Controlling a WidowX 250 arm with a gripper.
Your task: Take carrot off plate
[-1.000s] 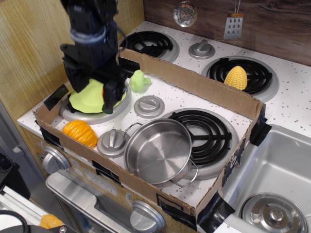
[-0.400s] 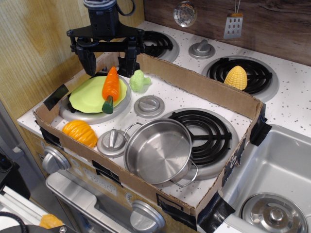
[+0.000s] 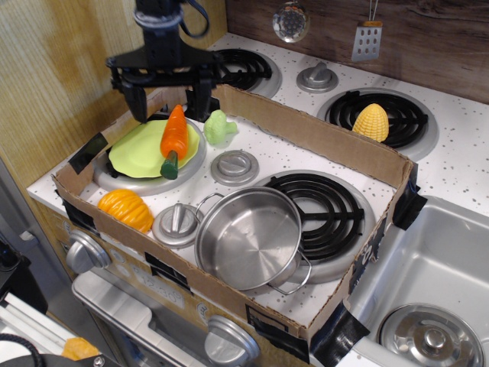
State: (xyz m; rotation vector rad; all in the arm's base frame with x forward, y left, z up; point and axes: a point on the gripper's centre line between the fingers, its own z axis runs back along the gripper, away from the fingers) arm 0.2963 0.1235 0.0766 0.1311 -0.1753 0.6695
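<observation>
- Gripper [image 3: 170,103] hangs vertical above the plate's [image 3: 137,153] far edge, touching nothing.
- Jaws spread wide, empty.
- Carrot [image 3: 173,141] lies across the plate's right rim, stem toward the pot [image 3: 248,238].

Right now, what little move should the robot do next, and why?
Probably lower the open tool straight down around the carrot. The carrot lies loose on the lime-green plate, stem end over the rim, and the tool hangs above it, gripping nothing.
</observation>
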